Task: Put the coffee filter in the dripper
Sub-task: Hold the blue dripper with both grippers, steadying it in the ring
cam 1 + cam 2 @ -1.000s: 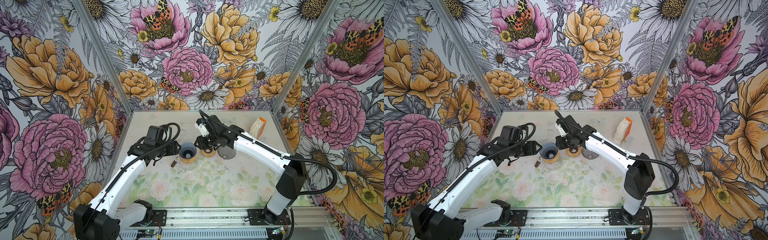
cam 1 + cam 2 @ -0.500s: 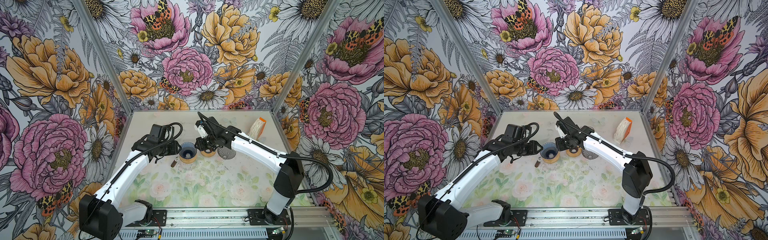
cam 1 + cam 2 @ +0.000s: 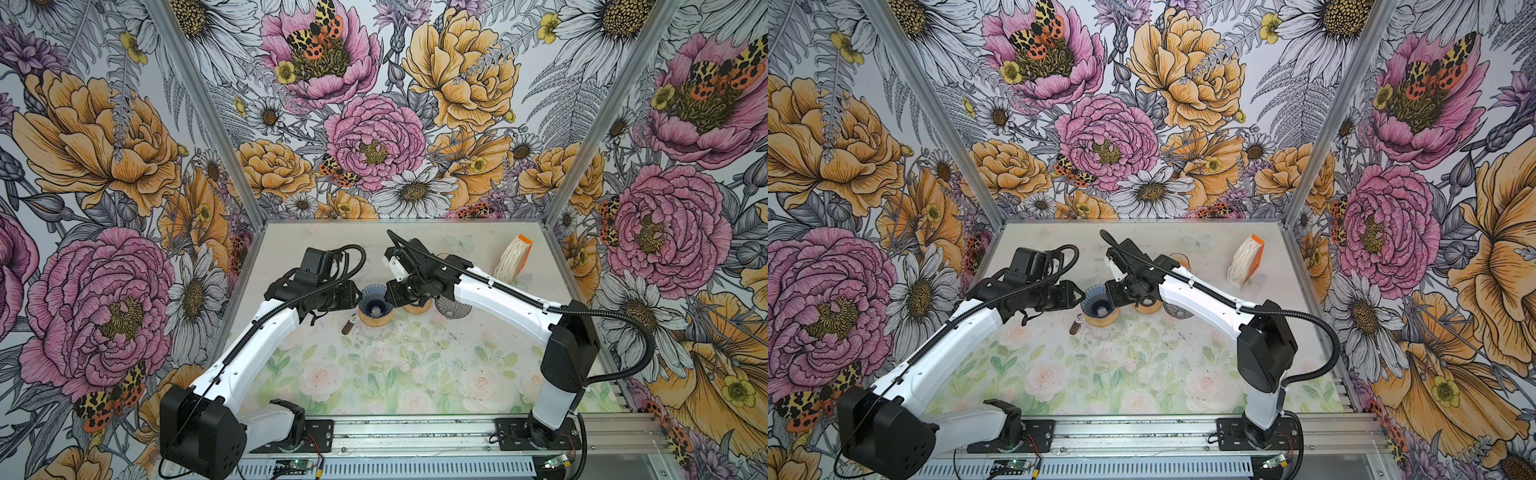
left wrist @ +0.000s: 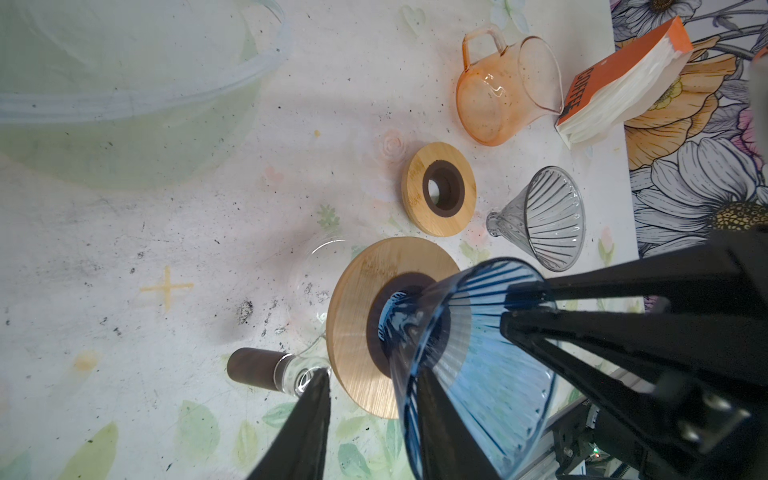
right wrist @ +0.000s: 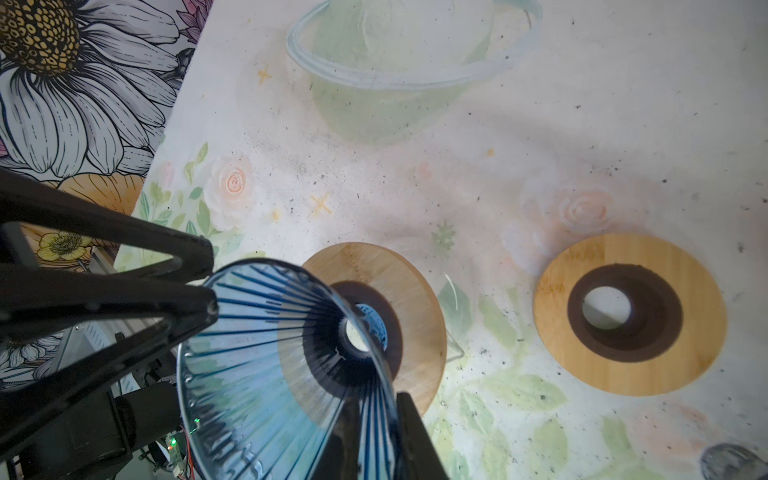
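Note:
The blue glass dripper (image 3: 375, 300) (image 3: 1097, 301) sits in a wooden ring (image 4: 357, 316) on a glass carafe with a brown handle (image 4: 251, 368). My right gripper (image 5: 376, 401) (image 3: 390, 293) is partly open around the dripper's wall (image 5: 257, 353), one finger inside and one outside. From the opposite side my left gripper (image 4: 372, 374) (image 3: 358, 296) straddles the dripper's rim (image 4: 478, 353). It is open: the inner finger lies against the glass and the outer finger stands apart from it. The coffee filters (image 3: 513, 259) (image 4: 623, 87) stand as a white stack in an orange box at the back right.
A second wooden ring (image 4: 440, 189) (image 5: 629, 313) lies just right of the dripper. Beside it a clear grey dripper (image 4: 548, 216) (image 3: 451, 307) lies on its side. An orange glass pitcher (image 4: 498, 89) stands behind them, and a large clear bowl (image 5: 415, 62) at the back.
My left gripper has stayed at the dripper's rim and its jaws have narrowed around it. The right gripper has closed slightly around the wall.

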### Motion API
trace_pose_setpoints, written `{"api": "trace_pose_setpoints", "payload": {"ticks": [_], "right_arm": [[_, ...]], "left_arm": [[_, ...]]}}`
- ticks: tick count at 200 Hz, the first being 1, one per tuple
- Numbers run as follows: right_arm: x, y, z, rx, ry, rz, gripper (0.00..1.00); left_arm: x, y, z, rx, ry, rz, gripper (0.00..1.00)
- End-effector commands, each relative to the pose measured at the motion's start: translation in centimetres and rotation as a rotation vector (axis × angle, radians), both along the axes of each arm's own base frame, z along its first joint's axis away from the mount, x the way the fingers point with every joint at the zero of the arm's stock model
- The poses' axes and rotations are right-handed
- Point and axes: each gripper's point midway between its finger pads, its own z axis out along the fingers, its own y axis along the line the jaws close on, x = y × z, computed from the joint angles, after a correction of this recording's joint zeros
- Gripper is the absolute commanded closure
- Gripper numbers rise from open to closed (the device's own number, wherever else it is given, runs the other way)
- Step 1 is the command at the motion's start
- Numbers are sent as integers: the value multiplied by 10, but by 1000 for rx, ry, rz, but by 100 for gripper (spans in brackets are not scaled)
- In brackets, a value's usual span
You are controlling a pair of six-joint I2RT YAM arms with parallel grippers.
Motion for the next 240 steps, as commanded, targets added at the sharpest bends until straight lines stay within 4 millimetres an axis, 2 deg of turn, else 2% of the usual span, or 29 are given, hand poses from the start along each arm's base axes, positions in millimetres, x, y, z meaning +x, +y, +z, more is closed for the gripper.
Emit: {"api": "trace_pose_setpoints", "payload": {"ticks": [1,77,123,174,240], "right_arm": [[6,10,17,46,-29,-1,81],[6,1,24,34,-61,-32,78],[7,-2,25,29,-67,-46,81],[8,-3,24,23,-70,-50,78],[9,-2,20,18,-63,-57,89]], "left_arm": [[6,-1,11,8,-40,-10,65],[5,-2,8,5,-32,-18,76],[4,-4,5,0,-20,-24,77],[4,-4,0,5,-5,-27,77],[8,-6,1,8,-7,-36,79]]}}
